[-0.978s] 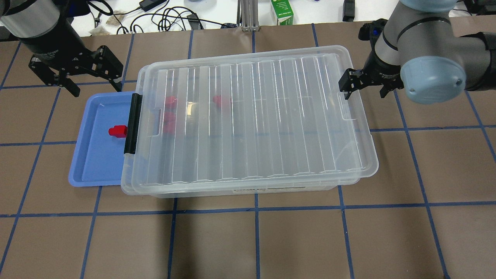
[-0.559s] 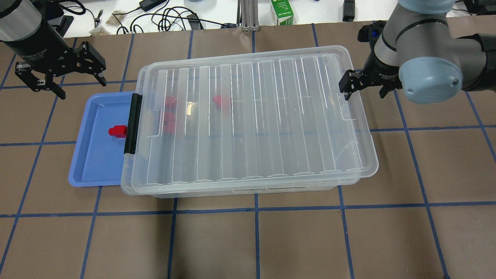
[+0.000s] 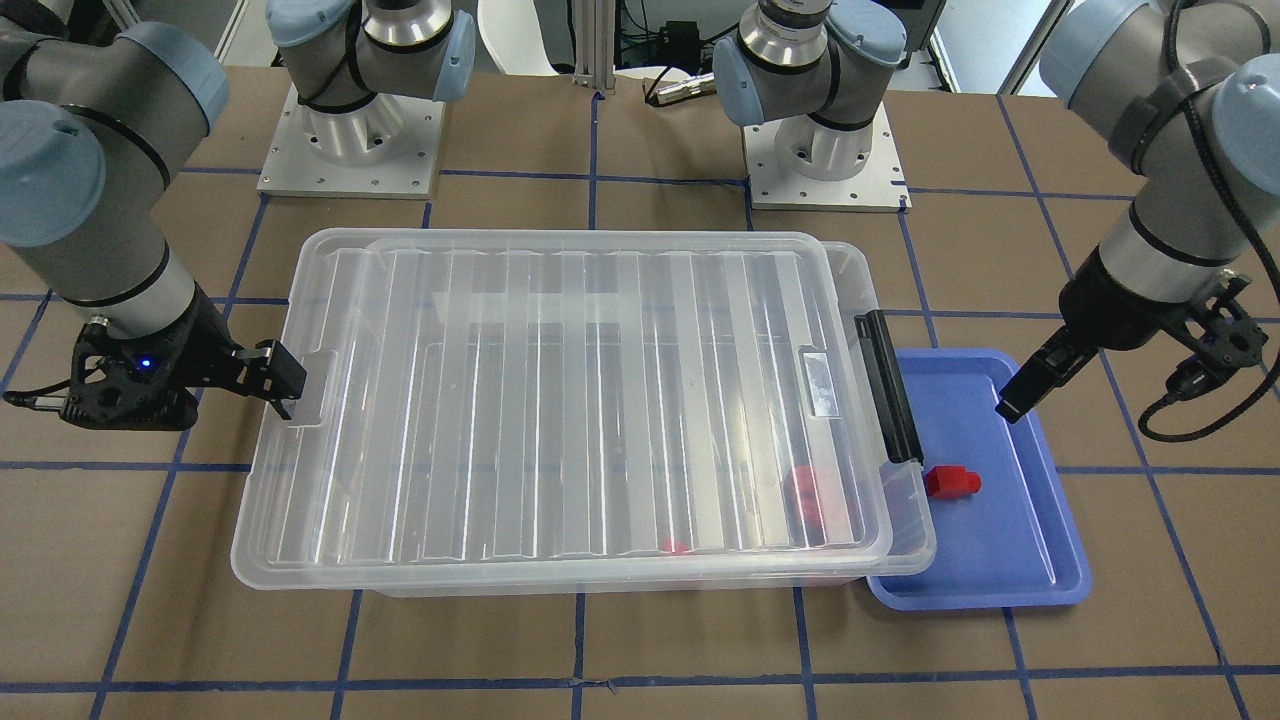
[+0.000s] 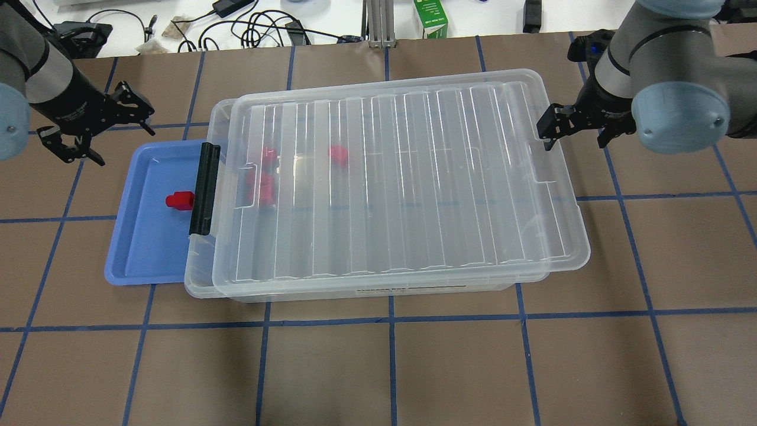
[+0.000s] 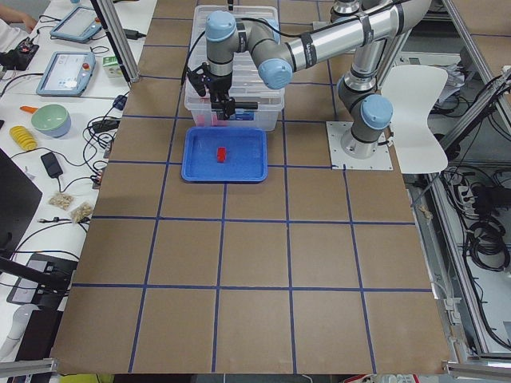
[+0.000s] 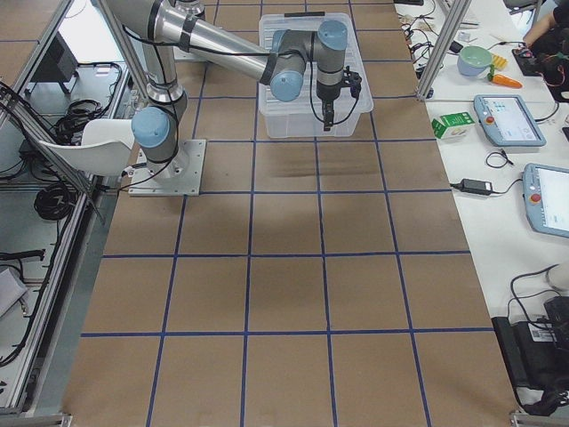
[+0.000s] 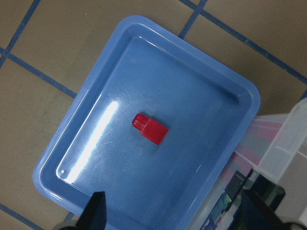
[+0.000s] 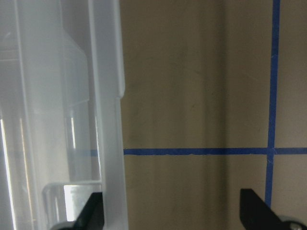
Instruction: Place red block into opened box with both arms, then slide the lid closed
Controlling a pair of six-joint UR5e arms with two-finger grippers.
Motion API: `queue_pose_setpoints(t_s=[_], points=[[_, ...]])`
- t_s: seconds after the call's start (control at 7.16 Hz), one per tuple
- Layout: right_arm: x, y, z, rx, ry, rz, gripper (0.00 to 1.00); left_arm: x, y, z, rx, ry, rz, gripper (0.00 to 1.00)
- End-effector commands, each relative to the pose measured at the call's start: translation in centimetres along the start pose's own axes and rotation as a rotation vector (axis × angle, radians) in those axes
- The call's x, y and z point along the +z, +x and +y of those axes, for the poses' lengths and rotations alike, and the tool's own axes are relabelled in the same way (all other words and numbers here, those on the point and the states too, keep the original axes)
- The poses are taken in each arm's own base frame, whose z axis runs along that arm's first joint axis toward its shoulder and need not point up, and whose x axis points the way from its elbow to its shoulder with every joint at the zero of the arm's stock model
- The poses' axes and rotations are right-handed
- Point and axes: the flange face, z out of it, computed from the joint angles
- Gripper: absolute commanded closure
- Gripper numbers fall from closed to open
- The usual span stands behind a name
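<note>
One red block [image 4: 179, 201] [image 7: 150, 130] lies in the blue tray [image 4: 137, 248], left of the box [image 4: 295, 293]. The ribbed lid [image 4: 414, 177] lies on the box, shifted right: a narrow strip by the black latch bar [image 4: 204, 189] is uncovered. Three more red blocks [image 4: 338, 154] show through the lid. My left gripper [image 4: 125, 145] [image 7: 180, 211] hangs open and empty above the tray's far left corner. At the lid's right end my right gripper [image 4: 576, 135] is open, with the lid's rim [image 8: 108, 120] just inside one finger.
The tray's right edge is tucked under the box's latch end. Beyond the table's far edge lie cables [image 4: 260, 29] and a green carton [image 4: 430, 18]. Both arm bases [image 3: 350, 140] stand on the near side of the box.
The lid has slid right together with my right gripper, uncovering a strip at the latch end. My left gripper has drawn back to the left, away from the box.
</note>
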Motion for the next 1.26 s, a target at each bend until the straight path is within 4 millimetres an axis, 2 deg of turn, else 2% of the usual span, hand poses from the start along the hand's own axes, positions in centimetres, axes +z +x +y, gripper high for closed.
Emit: queue_pose_setpoints(t_s=[0.0, 0.28, 0.84, 1.12], points=[[0.1, 1.7, -0.1, -0.005, -0.003, 0.006, 0.0, 3.8, -0.7, -0.9, -0.142, -0.049, -0.025, 0.0], [-0.3, 4.4, 0.0, -0.033, -0.004, 0.01, 0.0, 7.6, -0.9, -2.0, -0.312, -0.105, -0.057, 0.0], [-0.5, 6.7, 0.1, -0.035, -0.004, 0.012, 0.0, 14.5, -0.7, -3.2, -0.342, -0.188, -0.102, 0.0], [-0.4, 8.9, 0.3, -0.053, -0.007, 0.011, 0.0, 17.1, -0.6, -3.8, -0.338, -0.193, -0.106, 0.0]])
